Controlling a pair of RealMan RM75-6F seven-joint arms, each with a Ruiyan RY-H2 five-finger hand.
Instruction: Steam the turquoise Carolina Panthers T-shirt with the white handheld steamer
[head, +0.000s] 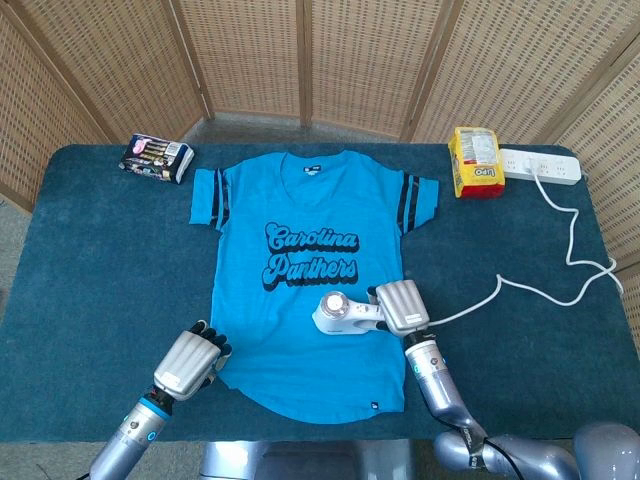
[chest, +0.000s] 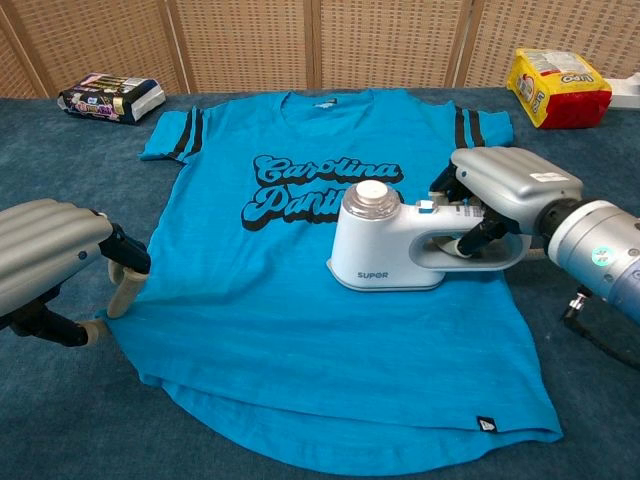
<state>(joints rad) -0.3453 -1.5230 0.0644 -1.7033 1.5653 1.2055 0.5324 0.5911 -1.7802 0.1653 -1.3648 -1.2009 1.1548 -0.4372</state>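
Observation:
The turquoise Carolina Panthers T-shirt (head: 300, 300) (chest: 300, 320) lies flat on the dark blue table, collar away from me. My right hand (head: 401, 306) (chest: 505, 185) grips the handle of the white handheld steamer (head: 340, 315) (chest: 385, 250), which sits low over the shirt just below the lettering, right of centre. My left hand (head: 190, 362) (chest: 50, 255) rests at the shirt's lower left hem, its fingers curled down onto the fabric edge.
A white cord (head: 530, 285) runs from the steamer to a power strip (head: 540, 165) at the back right. A yellow packet (head: 474, 161) (chest: 556, 86) stands beside the strip. A dark snack pack (head: 156, 157) (chest: 110, 96) lies at the back left. Wicker screens close the back.

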